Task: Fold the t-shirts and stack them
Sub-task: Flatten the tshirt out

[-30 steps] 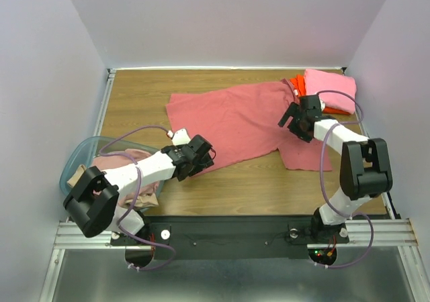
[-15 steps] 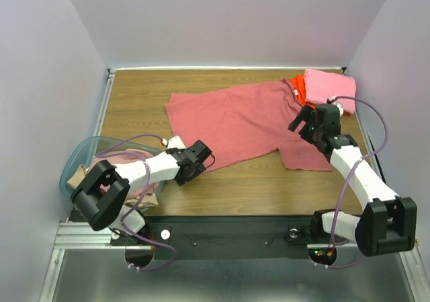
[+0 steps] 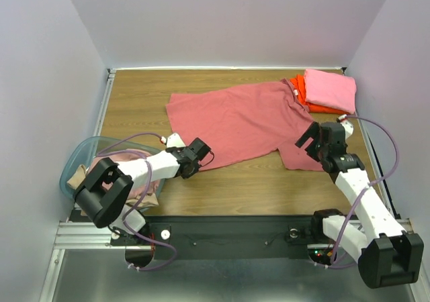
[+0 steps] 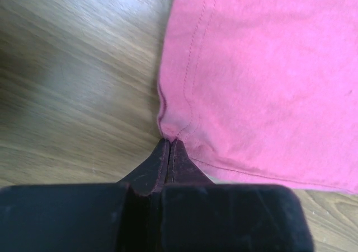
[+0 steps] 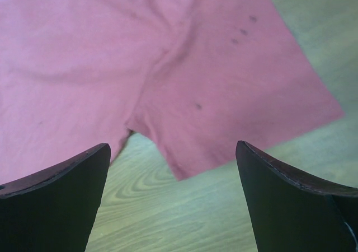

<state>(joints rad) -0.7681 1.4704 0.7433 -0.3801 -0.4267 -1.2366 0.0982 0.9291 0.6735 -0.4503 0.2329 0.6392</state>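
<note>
The large salmon-red t-shirt [image 3: 242,122] lies spread across the middle of the table. My left gripper [image 3: 199,162] sits low at its near left corner. In the left wrist view that gripper [image 4: 169,140] is shut, its tips pinching the puckered hem corner [image 4: 170,127]. My right gripper [image 3: 308,139] hovers open over the shirt's right sleeve [image 5: 224,95]; the right gripper [image 5: 172,145] has nothing between its fingers. A folded bright pink t-shirt [image 3: 330,89] rests on a folded orange one [image 3: 301,88] at the back right.
A translucent blue-green basket [image 3: 75,162] stands at the near left edge with pale pink and beige shirts [image 3: 124,158] in it, under the left arm. Bare wood [image 3: 255,188] runs along the near edge. White walls enclose the table.
The left gripper has shut on the shirt's hem corner. The right arm has drawn back from near the folded stack toward the near right, now over the sleeve, still open.
</note>
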